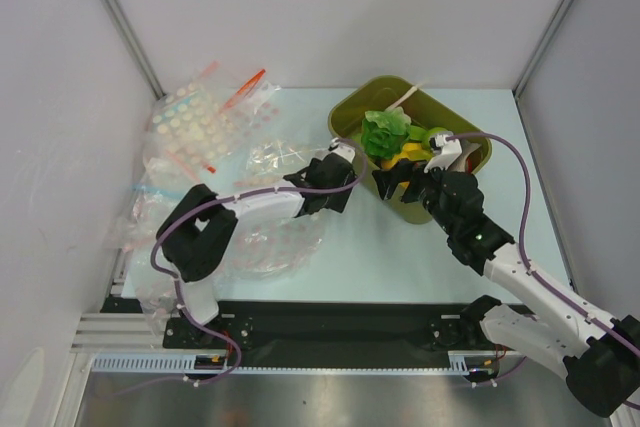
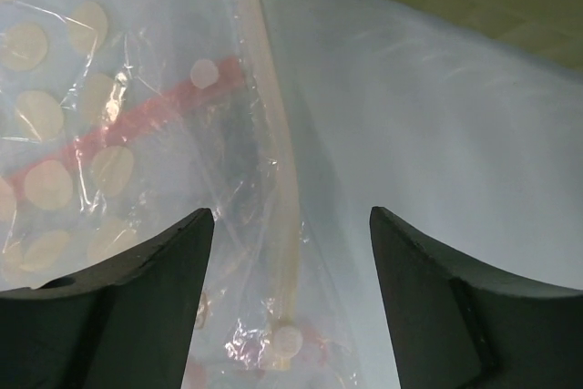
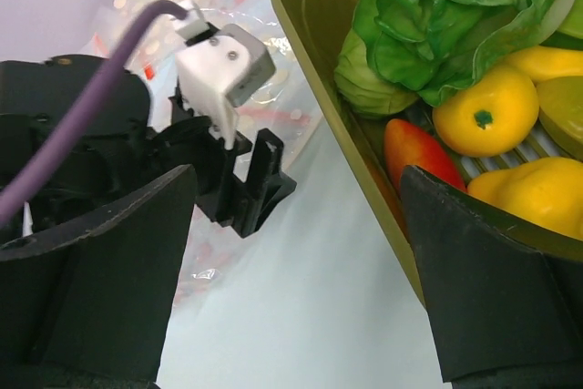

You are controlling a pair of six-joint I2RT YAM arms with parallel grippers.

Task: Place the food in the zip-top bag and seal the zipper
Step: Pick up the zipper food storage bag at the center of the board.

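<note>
Two grippers, both w/ jaws released. L gripper (image 2: 291, 220) hangs low over the zip-top bag (image 1: 268, 159), centre-left of the top view; its fingers stand apart w/ nothing grasped. In the L wrist view the zipper (image 2: 281, 189) runs top to bottom as a pale, colourless strip between the two fingers, bag film w/ white dots filling the left half of the frame and bare table (image 1: 380, 247) the right half. A red strip (image 2: 137, 125) shows through the film; can't tell which bag it belongs to. R gripper (image 3: 296, 175) is spread wide at the near-left wall of the olive bin (image 1: 350, 107), upper centre of the top view: in the R wrist view one finger is over the table side, the other over the bin's contents, touching nothing that shows. Food is all in the bin, none in the bag: lettuce (image 3: 428, 25) at the top of the R wrist frame, round yellow-orange fruit (image 3: 483, 111) just below it and touching it, a red fruit (image 3: 410, 148) beside that, near the bin wall. More clear bags (image 1: 200, 127) lie heaped at the upper left of the top view.
</note>
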